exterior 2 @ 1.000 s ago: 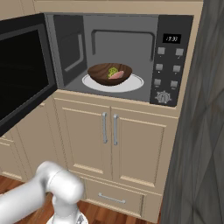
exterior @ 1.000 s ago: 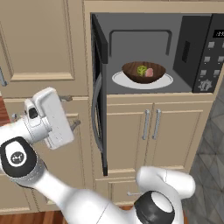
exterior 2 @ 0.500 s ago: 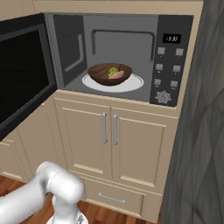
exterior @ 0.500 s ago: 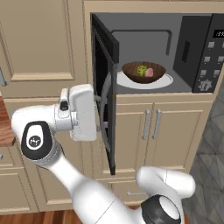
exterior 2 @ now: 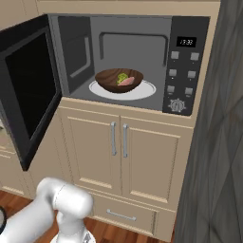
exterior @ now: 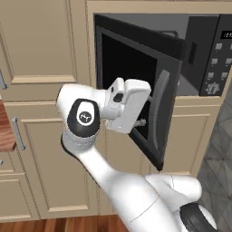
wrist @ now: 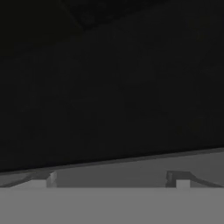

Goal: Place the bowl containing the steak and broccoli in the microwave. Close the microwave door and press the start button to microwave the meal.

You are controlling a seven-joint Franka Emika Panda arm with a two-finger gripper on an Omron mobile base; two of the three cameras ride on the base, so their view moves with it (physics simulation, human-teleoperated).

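The dark brown bowl (exterior 2: pixel 118 81) sits on the white turntable plate (exterior 2: pixel 144 89) inside the microwave (exterior 2: pixel 182 71). In it lie the pink steak (exterior 2: pixel 127 81) and the yellow-green broccoli (exterior 2: pixel 122 77). The microwave door (exterior: pixel 136 72) stands partly swung, its silver handle (exterior: pixel 159 108) facing outward. My gripper (exterior: pixel 139 122) is open and sits right at the door's dark glass, nothing between its fingers. In the hand view the dark glass (wrist: pixel 112 87) lies close ahead, above the gripper (wrist: pixel 111 179) and its fingertips (wrist: pixel 43 179). From the right the door (exterior 2: pixel 28 90) shows at the left.
Beige cabinet doors (exterior 2: pixel 95 147) with silver bar handles run below the microwave, with a drawer (exterior 2: pixel 121 216) under them. A dark grey wall (exterior 2: pixel 218 142) stands at the right. A wooden counter edge (exterior: pixel 5 129) shows at the far left.
My arm has swung right and brought the hand up against the door's outer face. The door has turned from edge-on to partly swung towards the opening. The bowl has not moved.
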